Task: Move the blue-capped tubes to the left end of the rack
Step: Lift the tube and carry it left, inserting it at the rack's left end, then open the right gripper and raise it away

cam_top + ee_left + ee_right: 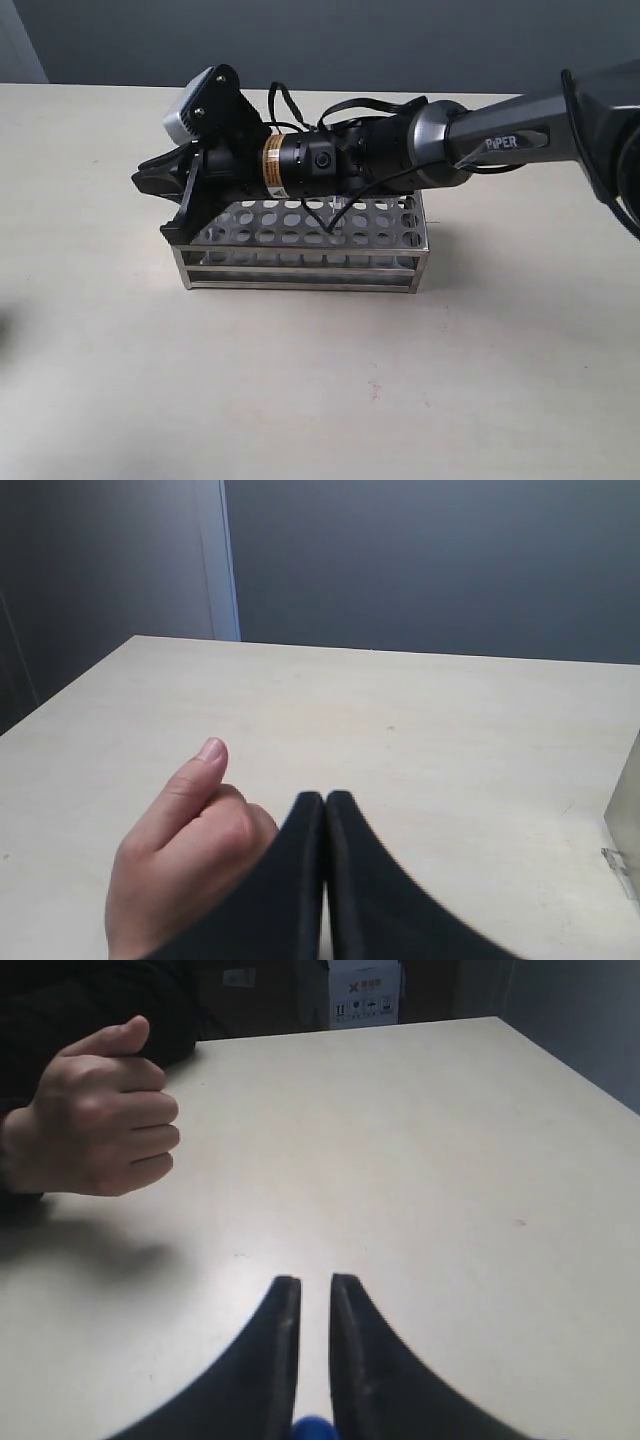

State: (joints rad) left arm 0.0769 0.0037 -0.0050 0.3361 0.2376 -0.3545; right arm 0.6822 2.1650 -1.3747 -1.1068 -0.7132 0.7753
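The steel rack (300, 262) stands on the table with its long side facing the exterior view. My right gripper (155, 205) reaches across it from the right and hangs over its left end. In the right wrist view its fingertips (316, 1282) stand a narrow gap apart, and the blue cap of a blue-capped tube (313, 1428) sits between the fingers near their base. In the exterior view the arm hides the tubes. My left gripper (325, 796) is shut with nothing in it, low over the bare table, with a corner of the rack (625, 825) off to one side.
A person's closed hand (190, 850) rests on the table right beside my left gripper; the right wrist view shows the hand (95, 1110) well beyond the right gripper. The beige tabletop (330, 400) stretches in front of the rack. A cardboard box (362, 990) stands past the table's far edge.
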